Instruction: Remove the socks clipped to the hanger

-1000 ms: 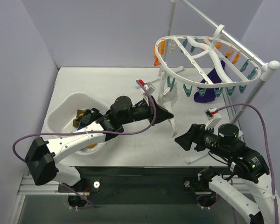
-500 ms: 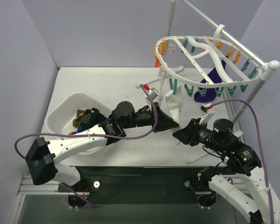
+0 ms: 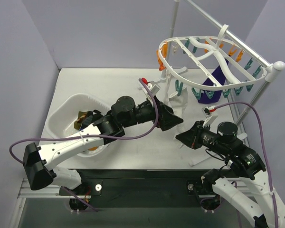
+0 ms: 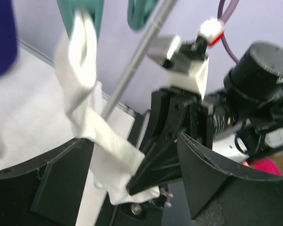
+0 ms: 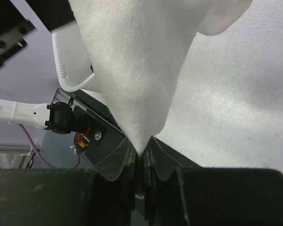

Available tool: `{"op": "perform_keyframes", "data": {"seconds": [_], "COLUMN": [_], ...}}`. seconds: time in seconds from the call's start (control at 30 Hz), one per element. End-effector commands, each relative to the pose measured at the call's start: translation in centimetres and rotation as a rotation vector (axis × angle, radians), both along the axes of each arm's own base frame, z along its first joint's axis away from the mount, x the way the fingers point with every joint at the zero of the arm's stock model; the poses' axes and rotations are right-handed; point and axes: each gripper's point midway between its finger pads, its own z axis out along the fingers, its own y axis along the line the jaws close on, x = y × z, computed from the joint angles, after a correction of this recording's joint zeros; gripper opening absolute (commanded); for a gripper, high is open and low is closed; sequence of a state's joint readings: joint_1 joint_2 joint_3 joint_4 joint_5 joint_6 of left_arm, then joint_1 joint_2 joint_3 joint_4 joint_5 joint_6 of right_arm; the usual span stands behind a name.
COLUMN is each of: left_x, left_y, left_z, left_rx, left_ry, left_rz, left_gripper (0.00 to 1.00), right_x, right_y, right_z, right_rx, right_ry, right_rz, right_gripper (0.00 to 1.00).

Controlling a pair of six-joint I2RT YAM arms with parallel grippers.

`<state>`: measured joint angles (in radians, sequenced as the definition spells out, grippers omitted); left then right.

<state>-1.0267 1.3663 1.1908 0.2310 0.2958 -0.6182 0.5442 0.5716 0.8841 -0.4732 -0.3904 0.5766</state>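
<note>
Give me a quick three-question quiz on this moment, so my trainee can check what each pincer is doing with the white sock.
1. True or false: the right pincer is shut on the lower end of the white sock.
2. The left pincer is: A) shut on the sock; B) open, with a finger on either side of the sock; C) out of view.
3. What colour is the clip holding the sock's top?
Key: 1 true; 2 B; 3 teal.
</note>
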Motion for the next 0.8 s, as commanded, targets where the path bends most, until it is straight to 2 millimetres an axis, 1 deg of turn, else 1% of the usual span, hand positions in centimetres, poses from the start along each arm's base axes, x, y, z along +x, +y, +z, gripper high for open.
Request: {"op": "perform_keyframes", "data": {"seconds": [0.0,0.03,0.1,0.13,0.17,0.2,0.23,0.27,0.33,0.43,0.6,0.77], "left_x": [2.5,3.3,4.0,4.4,4.5,4.7,5.0,5.1,5.5,6.5,6.7,6.9], "left_y": [2.7,3.2,3.3,3.0,2.9,2.7,2.3,2.1,1.8,1.8,1.2,0.5], "left_z": [6.6,7.5,8.4,8.3,9.1,9.3,9.0,9.6,9.7,10.1,11.2,11.5], "left_rx": [-0.040,-0.044,-0.049,-0.041,-0.052,-0.052,-0.044,-0.055,-0.058,-0.069,-0.096,-0.114], "left_ry": [-0.170,-0.177,-0.197,-0.214,-0.227,-0.232,-0.230,-0.235,-0.246,-0.252,-0.268,-0.268], "left_rz": [0.195,0.252,0.286,0.293,0.298,0.302,0.304,0.307,0.312,0.362,0.358,0.353], "left_gripper": [0.83,0.83,0.83,0.83,0.83,0.83,0.83,0.83,0.82,0.82,0.80,0.76], "right_x": [0.1,0.1,0.0,0.0,0.0,0.0,0.0,-0.1,-0.1,-0.2,-0.3,-0.4], "right_y": [0.4,0.4,0.4,0.4,0.5,0.5,0.5,0.6,0.5,0.5,0.5,0.4], "right_z": [1.1,1.1,1.1,1.3,1.2,1.3,1.3,1.3,1.5,1.5,1.5,1.6], "right_rx": [0.033,0.033,0.036,0.039,0.038,0.040,0.040,0.041,0.043,0.044,0.043,0.041], "right_ry": [-0.037,-0.037,-0.036,-0.035,-0.032,-0.035,-0.032,-0.032,-0.035,-0.036,-0.035,-0.036], "right_rz": [0.016,0.014,0.016,0.015,0.018,0.019,0.019,0.022,0.020,0.023,0.023,0.025], "right_gripper": [0.00,0.00,0.00,0.00,0.00,0.00,0.00,0.00,0.00,0.00,0.00,0.00]}}
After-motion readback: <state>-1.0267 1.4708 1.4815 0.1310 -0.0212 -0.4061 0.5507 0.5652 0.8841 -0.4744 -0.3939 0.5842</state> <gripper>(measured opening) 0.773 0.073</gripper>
